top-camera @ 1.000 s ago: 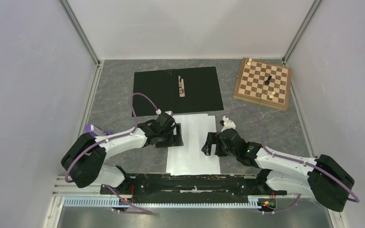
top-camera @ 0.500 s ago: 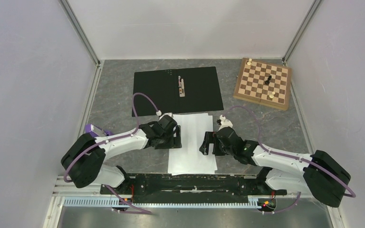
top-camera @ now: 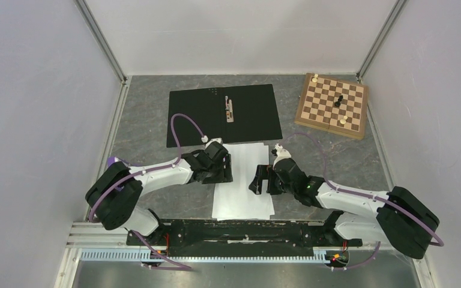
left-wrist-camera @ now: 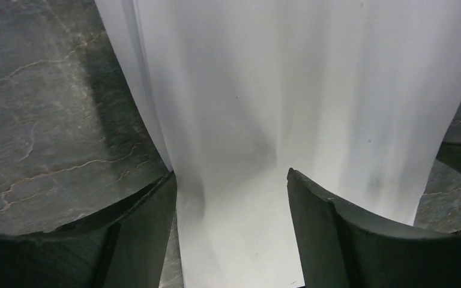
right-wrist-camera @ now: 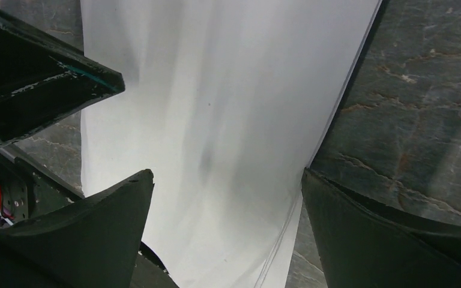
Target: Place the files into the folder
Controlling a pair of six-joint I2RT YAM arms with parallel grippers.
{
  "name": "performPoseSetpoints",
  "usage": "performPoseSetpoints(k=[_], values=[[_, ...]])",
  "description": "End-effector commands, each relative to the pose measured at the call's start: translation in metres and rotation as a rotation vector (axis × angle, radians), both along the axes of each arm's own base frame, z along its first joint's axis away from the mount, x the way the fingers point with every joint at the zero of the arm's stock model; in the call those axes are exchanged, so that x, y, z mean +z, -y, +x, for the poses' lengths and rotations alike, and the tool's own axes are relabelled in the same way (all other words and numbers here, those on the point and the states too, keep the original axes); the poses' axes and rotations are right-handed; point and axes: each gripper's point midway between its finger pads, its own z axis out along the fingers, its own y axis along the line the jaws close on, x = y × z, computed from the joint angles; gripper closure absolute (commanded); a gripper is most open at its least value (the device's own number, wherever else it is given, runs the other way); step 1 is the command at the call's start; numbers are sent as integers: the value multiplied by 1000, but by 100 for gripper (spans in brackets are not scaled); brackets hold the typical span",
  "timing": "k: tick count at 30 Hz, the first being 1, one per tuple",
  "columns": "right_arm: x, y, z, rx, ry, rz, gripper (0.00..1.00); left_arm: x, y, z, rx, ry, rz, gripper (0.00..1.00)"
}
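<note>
Several white files [top-camera: 243,195] lay stacked on the grey tabletop [top-camera: 144,120], just on the near side of the folder [top-camera: 198,114]; their far edge reached about to the folder's near edge, and whether it overlapped could not be told; the folder itself lay open and flat, black inner faces up, its clip [top-camera: 228,111] down the middle; the left tool [top-camera: 222,171] sat low over the stack's left edge, a little nearer than the folder's near edge; the right tool [top-camera: 257,180] faced it over the stack's right part; in the left wrist view its fingers [left-wrist-camera: 336,240] stood apart, paper passing between them, clamped on nothing; the right wrist view showed likewise, fingers [right-wrist-camera: 96,234] spread wide with the sheets between; the paper looked rippled in soft lengthwise folds, separate sheet edges showing along one side; a wooden chessboard [top-camera: 332,105] carrying a few pieces lay right of the folder, well apart.
</note>
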Motion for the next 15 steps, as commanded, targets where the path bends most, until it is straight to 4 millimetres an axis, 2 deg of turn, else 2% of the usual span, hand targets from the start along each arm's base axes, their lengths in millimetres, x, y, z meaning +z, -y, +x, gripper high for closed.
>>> performPoseSetpoints(k=[1,8,12,15], values=[[-41,19,-35,57,-152,-89,2,-41,-11,-31,18,-154,44,27],[-46,10,-39,88,-171,-55,2,-24,2,-24,8,-132,-10,40],[-45,11,-37,83,-164,-59,2,-8,5,-20,5,-111,-30,53],[-44,10,-36,83,-157,-57,2,-4,4,-19,-6,-103,-22,63]])
